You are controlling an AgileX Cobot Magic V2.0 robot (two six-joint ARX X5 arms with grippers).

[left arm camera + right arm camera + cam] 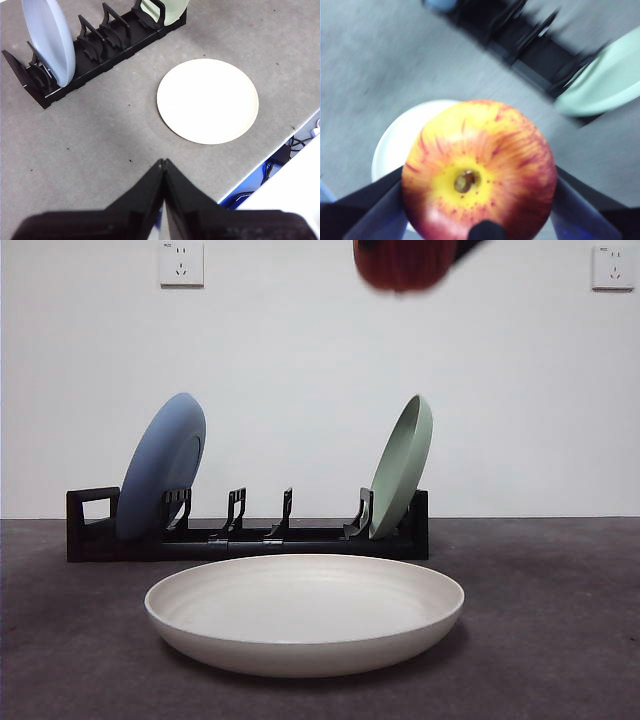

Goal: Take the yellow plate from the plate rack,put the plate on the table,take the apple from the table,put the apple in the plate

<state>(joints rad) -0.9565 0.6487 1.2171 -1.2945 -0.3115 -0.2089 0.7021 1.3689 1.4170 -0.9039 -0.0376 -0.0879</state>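
Apple (479, 170) up in the air, clamped between the two black jaws of the right claw (479, 200), one jaw pressed on each flank. Red skin with yellow streaks, yellowish crown and stem pit turned toward the wrist camera. Seen from the front, just a dark red blob (403, 265) cut off by the top edge, high above the surface (560, 640) and a little right of centre.

Directly beneath it in the right wrist view: yellow plate (400, 145), partly hidden behind the fruit. Lying flat and right way up on the surface, near side, close to the front camera (304, 612), wide and shallow with a raised rim, bare inside. Round cream disc (207, 101) from the left wrist view, well clear of everything else.

Behind it, farther back: plate rack (250, 538), long, low and black, loop handle at its left end. Blue plate (160, 468) leaning in a slot near the left end, pale green plate (402, 468) leaning in a slot near the right end, middle slots open between them.

Left claw (164, 162) hanging above bare surface, near side, apart from the plate and rack; jaws pressed tip to tip, clenched on nothing.

Two wall sockets (181, 262) up on the white wall behind.
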